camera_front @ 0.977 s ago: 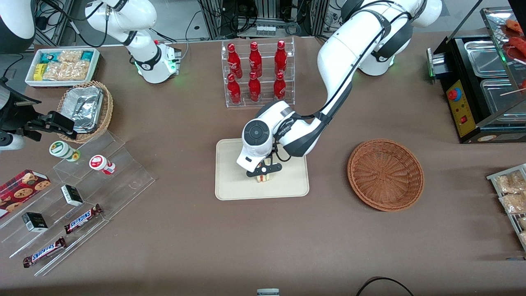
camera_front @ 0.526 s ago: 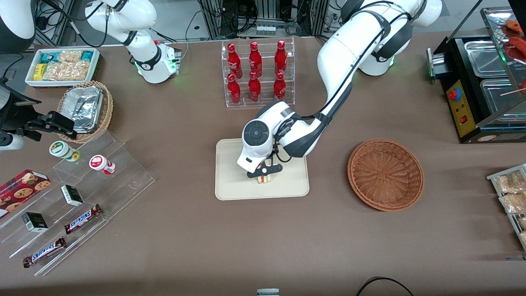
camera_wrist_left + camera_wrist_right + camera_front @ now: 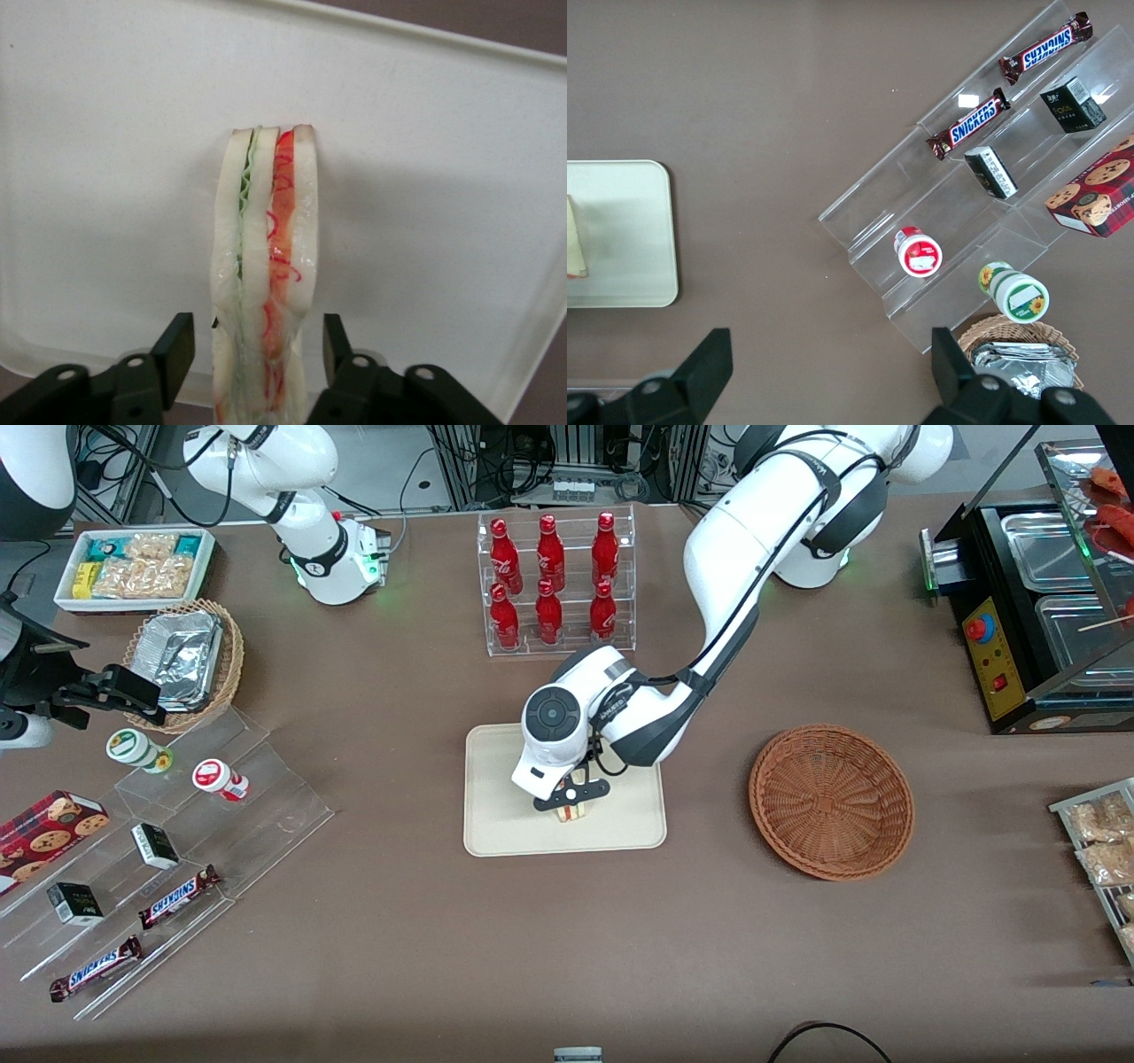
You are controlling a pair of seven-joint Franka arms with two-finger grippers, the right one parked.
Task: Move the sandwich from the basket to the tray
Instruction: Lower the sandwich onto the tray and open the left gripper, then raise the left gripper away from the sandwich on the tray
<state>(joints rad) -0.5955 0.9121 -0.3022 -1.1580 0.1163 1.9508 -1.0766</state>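
**Sandwich on the tray, claw spread around it**

You had the left arm's claw [image 3: 258, 359] low over the flat cream-beige rectangular plastic tray [image 3: 496, 815], its fingers [image 3: 174, 347] spread, one on each side of the small triangular sandwich of pale bread with red and green filling [image 3: 266, 266]. A thin gap showed on both sides, so nothing was pinched. The sandwich stood on its edge on the tray, roughly mid-tray and somewhat nearer the front camera. The round reddish-brown woven wicker basket [image 3: 831, 802] sat empty on the brown table [image 3: 620, 957], toward the working arm's end.

The risk you faced, in my judgement, was the retreat: a wedge standing on a narrow edge tips easily, and a finger brushing it during a slanted lift could have knocked it flat or dragged it toward the rim. Soft bread might also cling to a pad.

Compared with a second before, the claw sat at about the same height; the sandwich had not visibly shifted.
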